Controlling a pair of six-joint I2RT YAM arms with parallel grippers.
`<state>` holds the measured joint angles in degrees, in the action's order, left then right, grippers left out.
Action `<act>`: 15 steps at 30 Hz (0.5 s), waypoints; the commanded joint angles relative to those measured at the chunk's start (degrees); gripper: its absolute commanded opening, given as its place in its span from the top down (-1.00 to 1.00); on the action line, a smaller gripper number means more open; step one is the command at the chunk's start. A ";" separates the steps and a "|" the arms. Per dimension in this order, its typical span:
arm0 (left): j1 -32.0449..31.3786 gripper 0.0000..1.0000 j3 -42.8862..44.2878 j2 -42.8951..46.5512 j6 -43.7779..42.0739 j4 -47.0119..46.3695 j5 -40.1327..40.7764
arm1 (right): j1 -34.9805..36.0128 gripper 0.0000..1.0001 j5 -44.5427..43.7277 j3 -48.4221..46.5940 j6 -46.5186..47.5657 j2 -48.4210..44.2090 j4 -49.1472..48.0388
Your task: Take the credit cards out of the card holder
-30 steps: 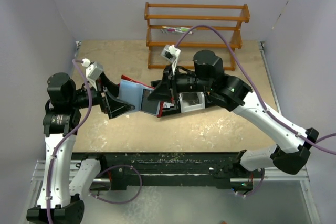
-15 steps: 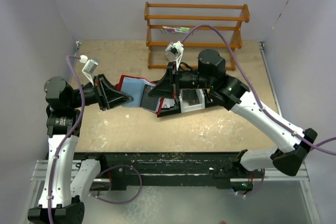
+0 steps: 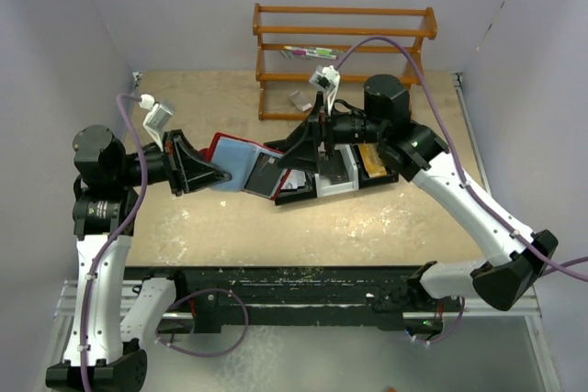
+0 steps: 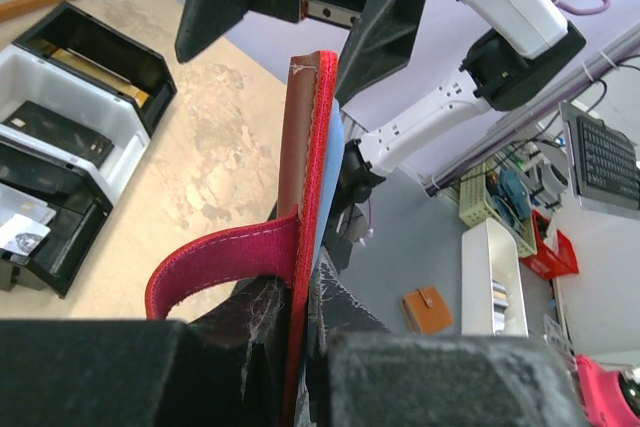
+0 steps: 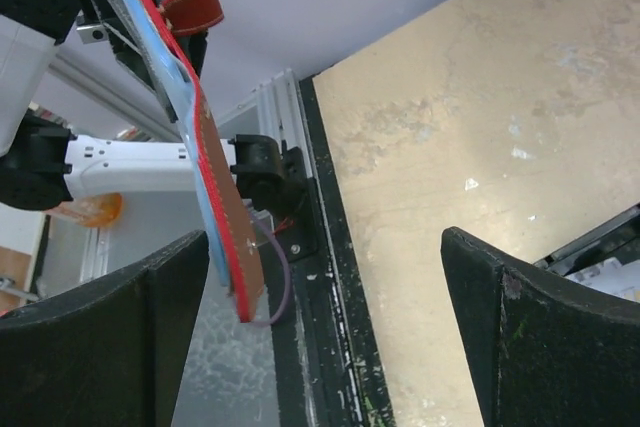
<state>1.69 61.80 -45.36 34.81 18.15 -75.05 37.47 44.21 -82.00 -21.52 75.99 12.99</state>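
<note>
Alignment decides the next move: the card holder (image 3: 237, 161) hangs above the middle of the table (image 3: 386, 218), somewhat toward its left edge. It is pinched at its left end by the left gripper (image 3: 223, 173), whose fingers are clamped on it. Its long axis runs left to right, so the free end points at the right gripper (image 3: 280, 158), which gapes wide and holds nothing. In the left wrist view we see those fingers flanking the free edge without touching it. In the right wrist view the holder sits off centre, toward one finger. We cannot pick out the credit cards within the blue sleeves (image 4: 335, 177).
</note>
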 commanded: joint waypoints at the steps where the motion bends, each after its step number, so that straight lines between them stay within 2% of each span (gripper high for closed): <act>1: -0.29 0.80 2.34 -1.03 -2.15 0.90 -5.12 | 0.23 -0.99 2.66 -2.64 3.59 -2.79 -8.07; 7: -0.29 0.79 1.85 -1.88 -3.16 3.10 -7.80 | 2.30 -1.00 12.97 -10.64 0.39 6.24 -14.34; 9: -0.29 0.79 1.89 -2.10 -5.37 5.34 -7.83 | 4.82 -0.99 13.44 -11.60 0.73 7.79 -14.87; 10: -0.29 0.79 2.08 -2.72 -8.26 9.01 -7.86 | 8.34 -0.99 12.86 -13.64 3.04 10.21 -12.33; 12: -0.29 0.79 2.53 -3.25 -10.05 10.75 -8.36 | 9.97 -0.99 11.60 -15.21 5.52 12.02 -8.86; 15: -0.29 0.79 3.80 -3.89 -12.66 13.14 -9.19 | 10.64 -0.96 12.46 -14.75 5.76 13.23 -8.71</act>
<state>1.69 62.08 -48.62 27.97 27.55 -81.62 46.92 54.24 -94.72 -18.22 88.79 3.46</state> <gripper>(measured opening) 0.106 0.996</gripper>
